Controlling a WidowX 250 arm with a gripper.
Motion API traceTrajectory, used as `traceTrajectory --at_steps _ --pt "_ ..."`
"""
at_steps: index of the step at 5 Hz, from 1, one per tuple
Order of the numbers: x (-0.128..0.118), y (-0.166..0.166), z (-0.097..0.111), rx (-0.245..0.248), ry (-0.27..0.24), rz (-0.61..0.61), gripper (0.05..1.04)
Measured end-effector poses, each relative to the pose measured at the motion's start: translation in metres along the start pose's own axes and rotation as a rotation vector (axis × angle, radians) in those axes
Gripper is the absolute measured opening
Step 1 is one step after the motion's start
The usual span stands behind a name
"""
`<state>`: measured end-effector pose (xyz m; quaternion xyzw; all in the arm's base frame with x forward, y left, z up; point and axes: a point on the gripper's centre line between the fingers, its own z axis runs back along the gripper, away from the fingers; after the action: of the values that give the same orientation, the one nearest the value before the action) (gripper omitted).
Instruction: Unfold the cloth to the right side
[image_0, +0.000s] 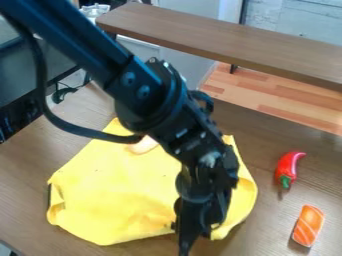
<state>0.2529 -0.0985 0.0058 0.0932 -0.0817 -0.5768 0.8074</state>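
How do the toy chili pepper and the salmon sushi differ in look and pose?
The chili is red with a green stem end; the sushi is orange with pale stripes. The chili curves and tapers, while the sushi is a blocky, rounded oblong. Both lie on the brown table.

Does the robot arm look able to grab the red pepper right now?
Probably yes. The arm hangs nearby, and the pepper lies uncovered on the table, off the yellow cloth, with nothing seen blocking it.

Beyond the brown tabletop (27, 185), a long wooden bench (220, 37) (slanting rightward) crosses above striped, pinkish-tan planking (267, 97).
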Motion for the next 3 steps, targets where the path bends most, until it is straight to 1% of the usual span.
traceTrajectory --at_steps 1,2,3 --pt "0.0012 -0.0094 0.0029 -0.024 -0.024 -0.019 0.049" --pt "0.0024 -0.0174 0.0044 -0.124 -0.073 -0.081 0.069" --pt "0.0 -0.0164 0.0043 -0.146 -0.081 -0.038 0.214"
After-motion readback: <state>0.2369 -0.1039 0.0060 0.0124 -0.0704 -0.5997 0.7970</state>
